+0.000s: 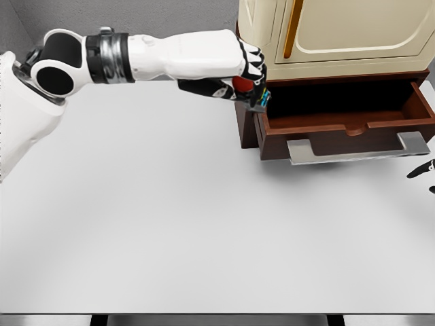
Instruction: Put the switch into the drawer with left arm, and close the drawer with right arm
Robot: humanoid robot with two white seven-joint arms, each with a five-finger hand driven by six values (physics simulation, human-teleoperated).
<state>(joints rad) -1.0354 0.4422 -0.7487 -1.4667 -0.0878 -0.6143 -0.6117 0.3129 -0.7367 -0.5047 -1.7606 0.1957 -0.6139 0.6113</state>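
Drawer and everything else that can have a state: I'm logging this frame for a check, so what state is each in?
Drawer: pulled open, nothing visible inside.
Cabinet door: shut.
Switch: held in the air at the drawer's left front corner, not yet inside.
Left hand: closed around the switch.
Right hand: only dark fingertips at the right edge, near the drawer handle; grip unclear.

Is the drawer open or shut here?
Open: the drawer is pulled out, its dark inside and handle exposed. The left robot hand holds the switch at its corner.
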